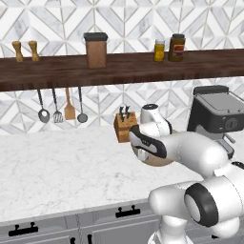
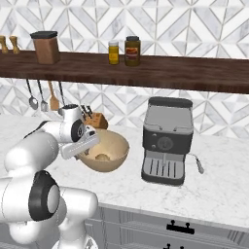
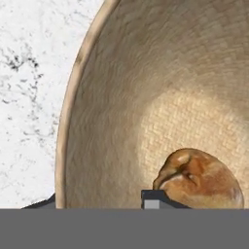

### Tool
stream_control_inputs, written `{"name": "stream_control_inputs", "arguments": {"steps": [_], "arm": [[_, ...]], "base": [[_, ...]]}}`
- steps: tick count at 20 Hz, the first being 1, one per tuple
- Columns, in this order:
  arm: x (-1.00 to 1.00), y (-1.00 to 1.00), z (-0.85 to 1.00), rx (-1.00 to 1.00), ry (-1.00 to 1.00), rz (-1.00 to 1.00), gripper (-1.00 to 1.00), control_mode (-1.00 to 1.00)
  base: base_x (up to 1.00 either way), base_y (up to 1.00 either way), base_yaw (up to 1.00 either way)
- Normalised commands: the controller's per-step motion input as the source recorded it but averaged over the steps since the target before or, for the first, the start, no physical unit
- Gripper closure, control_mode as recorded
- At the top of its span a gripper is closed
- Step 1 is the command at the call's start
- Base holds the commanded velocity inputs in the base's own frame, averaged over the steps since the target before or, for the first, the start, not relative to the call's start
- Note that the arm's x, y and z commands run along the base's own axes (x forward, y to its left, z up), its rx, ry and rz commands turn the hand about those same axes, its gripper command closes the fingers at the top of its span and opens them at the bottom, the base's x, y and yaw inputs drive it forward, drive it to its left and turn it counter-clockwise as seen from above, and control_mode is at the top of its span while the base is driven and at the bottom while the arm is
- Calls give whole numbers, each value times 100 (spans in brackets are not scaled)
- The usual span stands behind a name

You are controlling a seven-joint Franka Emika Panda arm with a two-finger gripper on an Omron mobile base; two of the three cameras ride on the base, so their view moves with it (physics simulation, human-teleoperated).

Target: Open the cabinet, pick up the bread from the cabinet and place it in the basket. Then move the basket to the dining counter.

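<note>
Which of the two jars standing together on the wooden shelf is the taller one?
The dark brown jar with the black lid is taller. It stands to the right of the shorter yellow jar in both base views.

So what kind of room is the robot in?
It looks like a kitchen. There's a marble counter with a coffee machine and a knife block on it, and cooking utensils hang under a wooden shelf that holds jars.
</note>
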Motion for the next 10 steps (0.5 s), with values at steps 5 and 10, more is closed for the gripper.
{"name": "stream_control_inputs", "arguments": {"steps": [5, 10], "arm": [[-19, -14, 25, -1, -3, 22, 100, -100], [-96, 0, 81, -4, -12, 21, 100, -100]], "base": [[0, 0, 0], [0, 0, 0]]}}
